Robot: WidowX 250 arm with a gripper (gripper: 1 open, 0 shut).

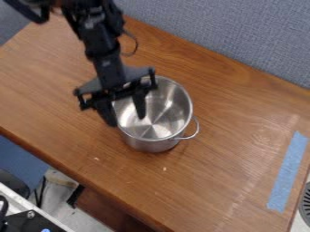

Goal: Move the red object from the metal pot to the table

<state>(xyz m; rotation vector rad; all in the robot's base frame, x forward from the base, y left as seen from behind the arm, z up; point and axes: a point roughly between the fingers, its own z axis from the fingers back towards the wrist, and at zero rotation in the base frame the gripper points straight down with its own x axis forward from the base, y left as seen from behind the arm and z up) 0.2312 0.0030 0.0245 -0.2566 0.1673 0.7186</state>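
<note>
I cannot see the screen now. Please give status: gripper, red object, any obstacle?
Gripper over pot rim, one finger inside; jaw state unclear. Red object not visible. Nothing else near on table.

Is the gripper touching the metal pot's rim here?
Cannot tell. In the single camera view, the gripper straddles the left rim of the metal pot, one finger inside and one outside, but the picture is too blurred to show contact or a gap.

Single view: high, oblique, looking down across table; metal pot near centre.
</note>
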